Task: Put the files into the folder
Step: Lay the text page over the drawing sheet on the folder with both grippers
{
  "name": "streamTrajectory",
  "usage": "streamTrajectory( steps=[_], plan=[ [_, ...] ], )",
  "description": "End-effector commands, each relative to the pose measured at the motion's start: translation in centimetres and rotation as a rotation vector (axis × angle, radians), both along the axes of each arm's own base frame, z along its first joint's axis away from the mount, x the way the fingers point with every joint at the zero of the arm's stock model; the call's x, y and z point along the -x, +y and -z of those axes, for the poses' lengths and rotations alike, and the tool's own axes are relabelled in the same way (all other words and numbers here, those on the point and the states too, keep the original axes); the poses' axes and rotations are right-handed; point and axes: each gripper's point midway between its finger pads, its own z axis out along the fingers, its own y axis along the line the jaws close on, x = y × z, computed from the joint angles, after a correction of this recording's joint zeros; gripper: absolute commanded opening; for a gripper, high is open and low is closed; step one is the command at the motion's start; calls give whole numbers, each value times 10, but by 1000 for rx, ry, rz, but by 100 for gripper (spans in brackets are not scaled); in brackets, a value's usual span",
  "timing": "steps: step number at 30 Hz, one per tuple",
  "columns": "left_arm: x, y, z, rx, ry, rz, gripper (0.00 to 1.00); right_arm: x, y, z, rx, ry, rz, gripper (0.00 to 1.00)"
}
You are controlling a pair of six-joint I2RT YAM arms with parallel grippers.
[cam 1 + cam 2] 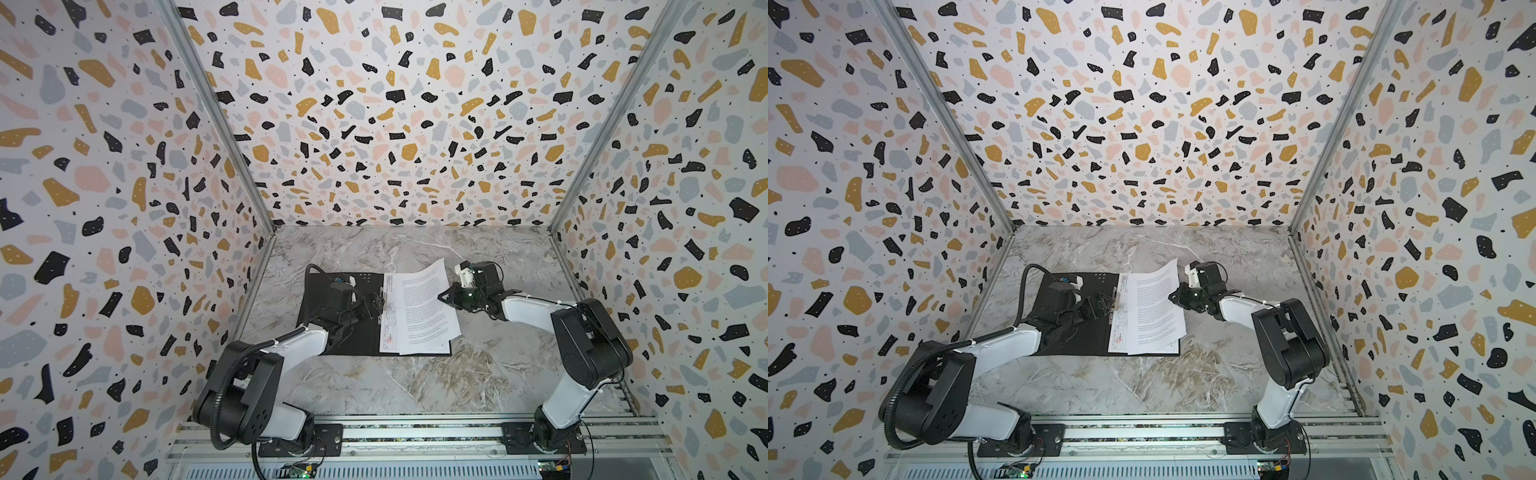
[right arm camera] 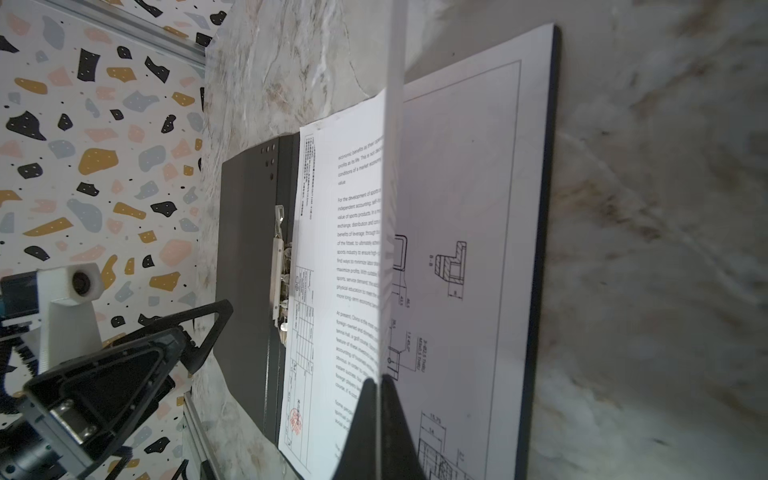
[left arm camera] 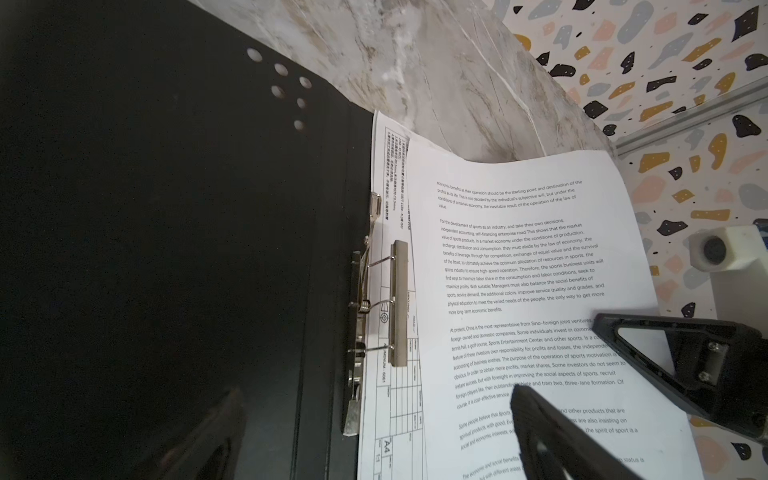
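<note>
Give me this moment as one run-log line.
folder open on table | drawing sheet flat inside | right gripper shut on text sheet edge, raised | left gripper open near spine clip

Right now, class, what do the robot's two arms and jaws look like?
Both arms: white link shells, black joint housings. The left arm carries a black ribbed cable conduit; the right arm shows thin black wires. The jaws are black, hollow triangular frames.

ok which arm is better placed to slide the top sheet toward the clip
Right, probably. The right gripper is shut on the top sheet at its outer edge, lifting it; the left gripper hangs open near the clip, holding nothing.
</note>
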Motion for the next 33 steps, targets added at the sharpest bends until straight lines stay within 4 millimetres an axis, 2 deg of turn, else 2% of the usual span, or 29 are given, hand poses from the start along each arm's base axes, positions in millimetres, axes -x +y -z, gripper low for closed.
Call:
streamTrajectory(
  steps=[1,9,16,27,33],
  plan=[
    [-2,-10,-3,43,-36,52,100,-10,0,-8,-26,-48,28,0],
    [2,-21,8,107,-5,93,100,-10,-7,5,-25,-11,89,0],
    [4,-31,9,166,-1,112,100,-9,-8,12,-49,28,120,0],
    [5,-46,9,188,-2,144,100,-8,-5,14,-75,47,131,0],
    [8,-61,9,198,1,179,100,-9,-5,14,-82,46,124,0]
  ],
)
